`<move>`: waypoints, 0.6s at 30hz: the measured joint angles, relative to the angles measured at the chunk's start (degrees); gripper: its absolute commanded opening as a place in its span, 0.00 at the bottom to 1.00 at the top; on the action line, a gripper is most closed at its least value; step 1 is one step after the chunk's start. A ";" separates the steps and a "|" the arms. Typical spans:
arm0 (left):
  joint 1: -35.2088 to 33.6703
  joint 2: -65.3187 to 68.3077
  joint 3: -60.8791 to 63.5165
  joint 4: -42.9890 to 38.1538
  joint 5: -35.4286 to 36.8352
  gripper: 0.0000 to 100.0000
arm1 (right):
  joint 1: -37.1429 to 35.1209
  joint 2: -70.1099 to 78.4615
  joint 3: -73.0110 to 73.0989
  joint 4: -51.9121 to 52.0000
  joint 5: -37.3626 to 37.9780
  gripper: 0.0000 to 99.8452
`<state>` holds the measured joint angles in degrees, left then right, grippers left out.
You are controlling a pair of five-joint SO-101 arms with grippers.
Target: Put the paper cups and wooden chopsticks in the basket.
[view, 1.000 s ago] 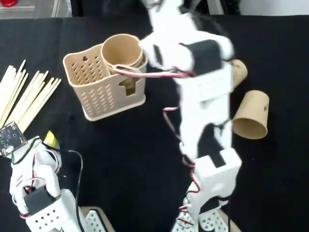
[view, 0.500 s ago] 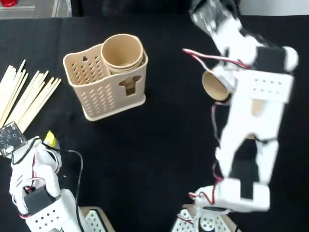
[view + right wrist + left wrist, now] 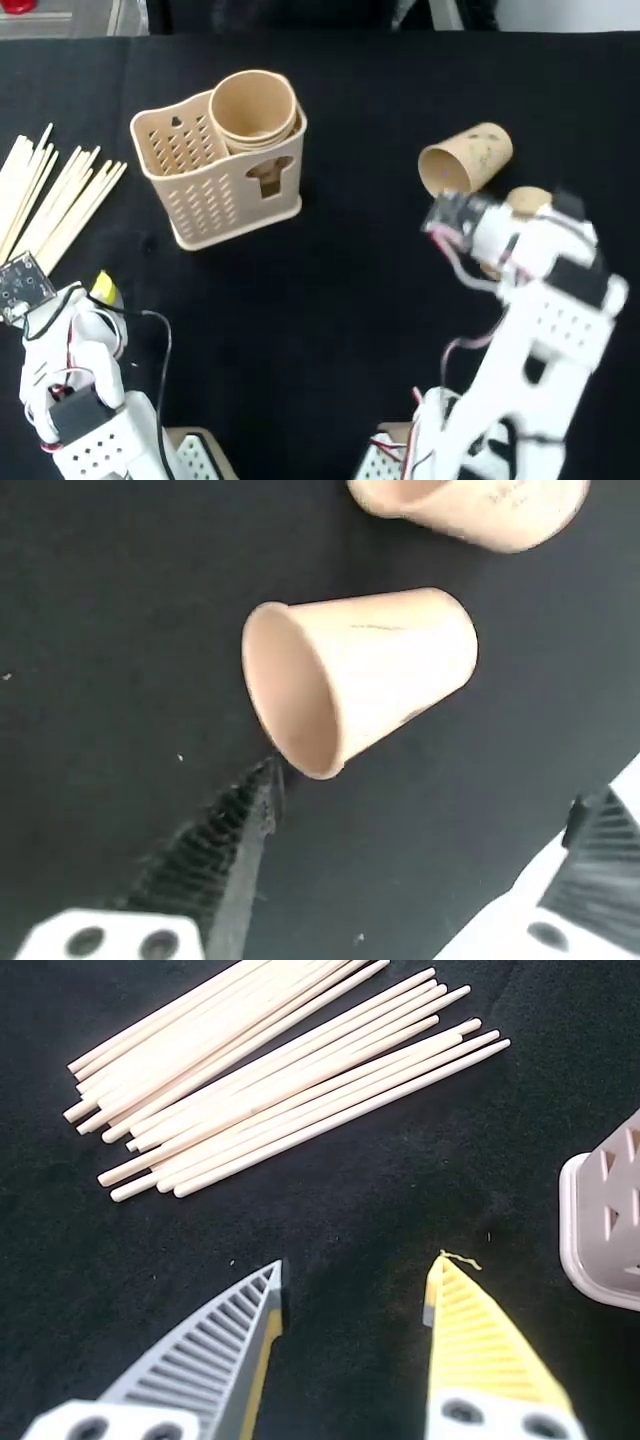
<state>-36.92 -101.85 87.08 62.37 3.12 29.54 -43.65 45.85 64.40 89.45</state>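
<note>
two loose paper cups lie on their sides on the black table [image 3: 330, 300], well off to one side of the basket [image 3: 215, 185]. one paper cup [image 3: 465, 160] lies in plain sight with its open mouth turned toward the basket. the second paper cup [image 3: 527, 199] is just beside it and mostly covered by the right arm, so in the high view little more than its base shows. the right gripper [image 3: 425, 795] hangs over this second cup with its two fingers spread wide and nothing between them. in the right wrist view the cup's rim lies very close to the tip of the dark finger [image 3: 235, 850], though whether they touch cannot be told. inside the basket, which stands upright, is one nested stack of cups [image 3: 252, 105] in the corner nearer the loose cups. at least two rims can be made out in the stack, and the exact count cannot be told. the wooden chopsticks [image 3: 280, 1070] lie in one loose fan on the cloth on the basket's other side, none of them in the basket. there are well over a dozen, packed too close to count surely. the left gripper [image 3: 355, 1270] sits low near the chopsticks, apart from them, with its two fingers, one grey [image 3: 235, 1355] and one yellow [image 3: 480, 1345], held apart and empty. a corner of the basket shows beside the yellow one.
</note>
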 measured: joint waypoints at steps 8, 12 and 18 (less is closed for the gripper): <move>2.02 0.09 0.70 0.00 0.00 0.23 | 1.41 -15.65 28.92 -25.58 0.70 0.43; 2.02 0.09 0.70 0.00 0.00 0.23 | 1.93 -16.00 39.03 -42.64 0.70 0.43; 2.02 0.18 0.70 0.00 0.00 0.23 | 2.11 -7.65 41.23 -56.26 0.70 0.21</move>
<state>-34.90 -101.67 87.78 62.37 3.12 31.65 -51.30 87.08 8.13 90.15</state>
